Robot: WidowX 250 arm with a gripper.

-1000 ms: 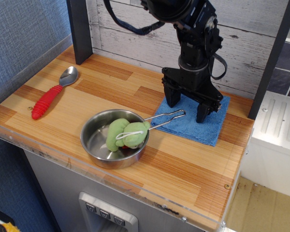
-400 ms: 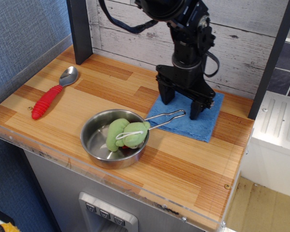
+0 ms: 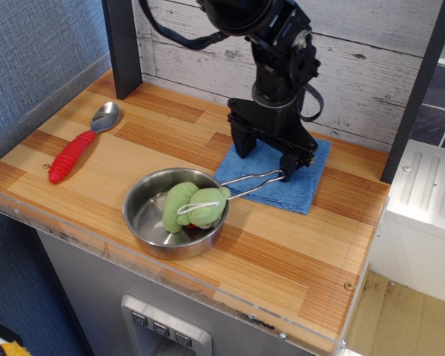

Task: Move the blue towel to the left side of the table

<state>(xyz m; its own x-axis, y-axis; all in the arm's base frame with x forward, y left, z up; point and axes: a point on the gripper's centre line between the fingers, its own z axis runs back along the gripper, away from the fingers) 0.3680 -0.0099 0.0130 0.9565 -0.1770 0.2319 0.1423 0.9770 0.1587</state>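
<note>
Blue towel lies flat on the right half of the table, toward the far edge, a soft terry square with a nubby pile and slightly rounded corners. Its near-left corner sits under the wire handle of the steel pan, which reaches across from the left.

The claw stands on the towel with its two black fingers spread wide, one planted at the far-left part of the cloth and the other nearer the middle, close to the tip of the pan's handle. It is parted and grips nothing; the fingertips look pressed down into the pile. That stance suits dragging: with a flat cloth on smooth wood, pushing down and sliding is probably easier than pinching up a fold, and I judge this to be a slide toward the left.

The table is made of glossy planks in light and reddish-brown tones, slick enough for terry to glide over. The pan is a shallow, shiny round bowl holding a green plush toy, lumpy and soft, with a pale cord across it. It sits to the front-left, with open table behind it, so the towel may nudge the handle or the pan. Farther left, near the edge, lies a spoon with a ribbed red handle and a metal bowl, well apart from everything else.
</note>
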